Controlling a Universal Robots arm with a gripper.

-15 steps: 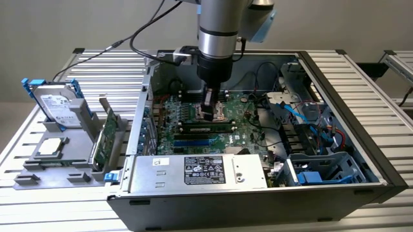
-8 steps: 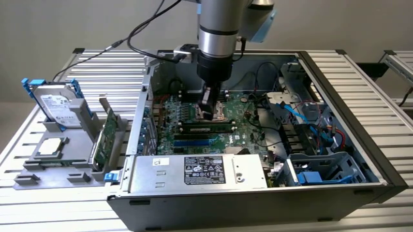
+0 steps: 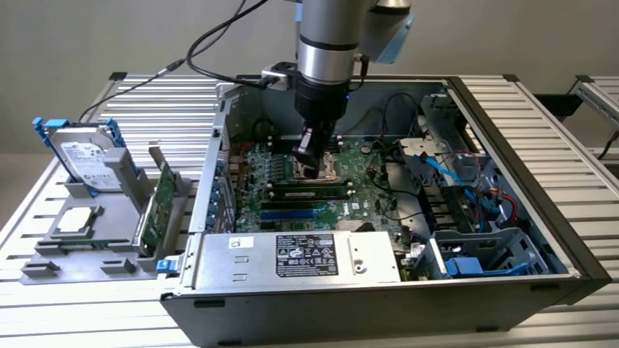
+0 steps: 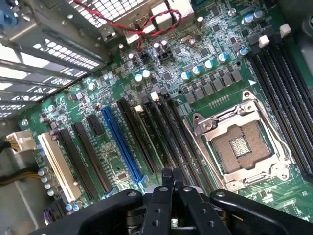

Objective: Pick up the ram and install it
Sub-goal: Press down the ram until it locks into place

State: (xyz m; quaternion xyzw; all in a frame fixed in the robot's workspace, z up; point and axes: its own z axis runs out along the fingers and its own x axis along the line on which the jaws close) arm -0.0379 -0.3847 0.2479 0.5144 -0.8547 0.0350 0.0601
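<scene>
The ram, a slim green stick with black chips, stands on edge in a slot on the motherboard inside the open computer case. My gripper hangs just above the stick's middle, on the side nearest the CPU socket. I cannot tell whether it touches the stick. In the wrist view the gripper is shut, its fingertips pressed together with nothing between them. It hovers over the black memory slots, between a blue slot and the open CPU socket.
The case walls and a silver power supply box in the board. Drive cages and blue cables fill the exterior view's right. On a grey fixture at the left stand a hard drive, a broad green expansion card and a chip.
</scene>
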